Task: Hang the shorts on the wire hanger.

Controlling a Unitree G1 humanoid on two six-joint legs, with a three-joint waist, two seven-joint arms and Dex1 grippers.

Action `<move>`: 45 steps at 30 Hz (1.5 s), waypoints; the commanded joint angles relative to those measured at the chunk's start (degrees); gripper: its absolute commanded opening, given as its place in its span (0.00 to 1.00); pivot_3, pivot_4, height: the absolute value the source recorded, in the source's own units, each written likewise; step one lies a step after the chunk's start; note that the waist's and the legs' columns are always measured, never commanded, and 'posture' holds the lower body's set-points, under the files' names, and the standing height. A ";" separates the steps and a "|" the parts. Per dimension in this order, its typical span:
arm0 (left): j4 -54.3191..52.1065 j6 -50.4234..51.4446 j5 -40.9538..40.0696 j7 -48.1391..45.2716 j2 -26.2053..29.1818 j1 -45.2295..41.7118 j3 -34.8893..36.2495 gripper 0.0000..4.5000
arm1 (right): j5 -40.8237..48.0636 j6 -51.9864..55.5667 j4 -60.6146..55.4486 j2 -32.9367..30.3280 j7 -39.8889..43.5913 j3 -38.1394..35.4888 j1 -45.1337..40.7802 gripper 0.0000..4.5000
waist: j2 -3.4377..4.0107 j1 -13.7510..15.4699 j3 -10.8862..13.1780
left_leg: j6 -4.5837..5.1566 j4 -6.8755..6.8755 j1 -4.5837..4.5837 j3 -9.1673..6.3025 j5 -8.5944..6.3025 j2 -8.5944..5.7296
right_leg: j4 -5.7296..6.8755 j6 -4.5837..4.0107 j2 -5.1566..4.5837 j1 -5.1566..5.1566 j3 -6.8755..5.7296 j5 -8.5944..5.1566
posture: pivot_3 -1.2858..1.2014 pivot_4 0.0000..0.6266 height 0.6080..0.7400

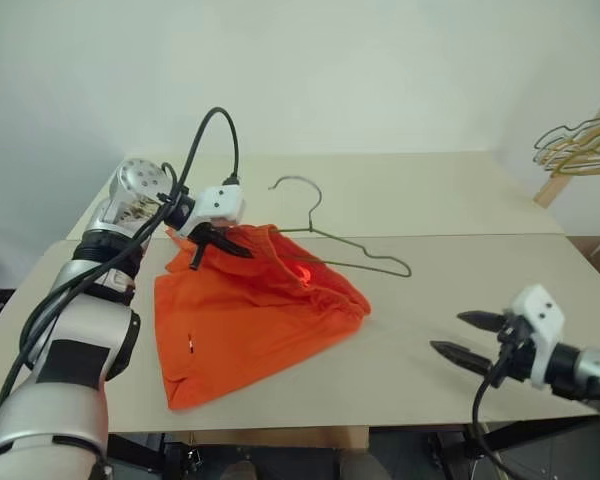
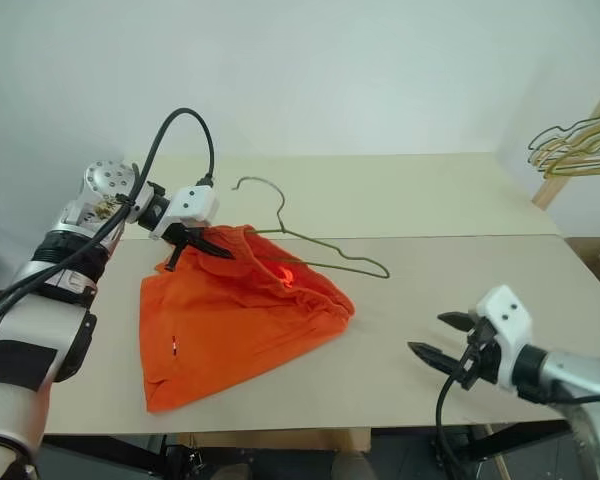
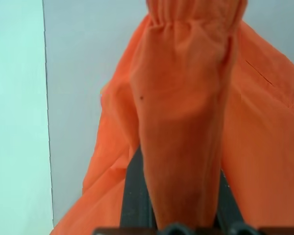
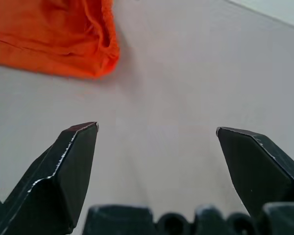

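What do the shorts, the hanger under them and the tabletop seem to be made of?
Shorts: soft woven fabric, matte orange; it folds and gathers at the waistband.
Wire hanger: thin metal wire, dull olive-gold.
Table: smooth pale beige board, probably laminate or painted wood.

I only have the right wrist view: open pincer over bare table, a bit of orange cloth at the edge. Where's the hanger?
Observer: The wire hanger lies on the table with the shorts draped over part of it; its hook points away from the robot.
Operator: Is anything holding the shorts?
Observer: Yes, the left pincer is shut on the shorts at the waistband, lifting that edge.
Operator: And how close is my pincer?
Observer: The right pincer hangs open, clear of the shorts, to their right.
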 commanded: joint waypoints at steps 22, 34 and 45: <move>-2.97 1.88 -0.94 -0.21 0.75 -1.67 1.41 0.00 | -4.39 -8.55 26.67 19.78 -11.35 24.12 -23.11 0.41 | 0.05 -1.02 -0.03 | 0.00 -0.17 0.65 -0.73 0.00 -0.01 | 0.03 0.01 0.08 0.57 -0.21 -0.01 | 0.48 0.00 1.00; -3.09 1.04 -4.16 -0.21 4.07 0.28 0.81 0.00 | 9.72 -0.78 17.19 12.09 -3.76 14.42 -19.64 0.01 | 0.05 -1.09 -0.03 | 0.00 -0.17 0.65 -0.80 0.00 -0.03 | 0.04 0.02 0.06 0.59 -0.22 -0.01 | 0.48 0.00 1.00; -18.07 3.32 -28.34 -0.21 17.20 7.29 -9.10 0.00 | 21.39 11.77 23.89 3.42 -0.65 7.45 -23.50 0.01 | 0.06 -1.12 -0.03 | 0.01 -0.17 0.68 -0.85 -0.01 0.01 | 0.06 0.01 0.06 0.62 -0.20 -0.01 | 0.48 0.00 1.00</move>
